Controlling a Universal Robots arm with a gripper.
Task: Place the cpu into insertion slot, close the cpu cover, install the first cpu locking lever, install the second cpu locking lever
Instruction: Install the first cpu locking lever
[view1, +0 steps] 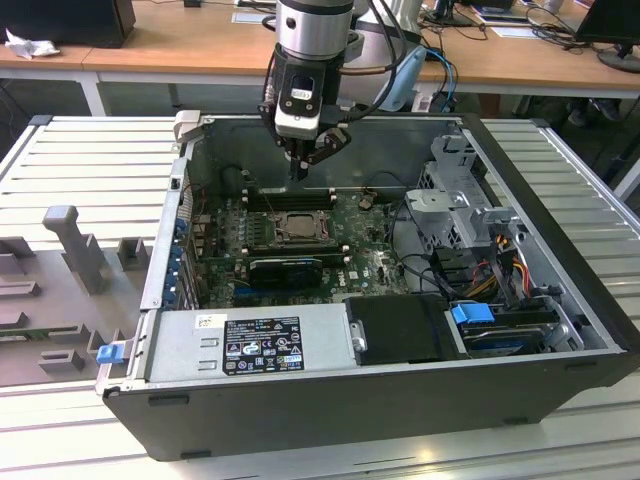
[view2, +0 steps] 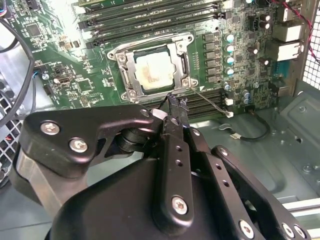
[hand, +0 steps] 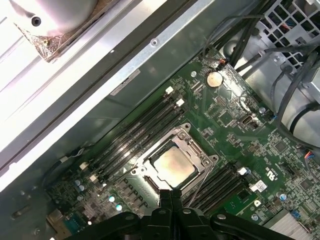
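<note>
Claw (view2: 176, 104), fingers pressed together and empty, hangs at cover (view2: 131, 70) edge; cpu (view2: 152, 70) seated, cover down; one lever (view2: 212, 104) juts out, seemingly unlatched; other unclear.

Gripper (view1: 299, 174) black. Cpu (view2: 155, 70) pale silvery-beige with a faint brownish smear. Cpu cover (view2: 183, 64) shiny silver. Circuit board (view2: 75, 82) green, memory slots (view2: 150, 12) black. Case (view1: 350, 410) dark grey. Power supply (view1: 250, 345) silver with a black label. In the exterior view, blue clip (view1: 473, 313) at 4 o'clock from the cpu; cables (view1: 503, 262) orange and yellow at 3 o'clock.
</note>
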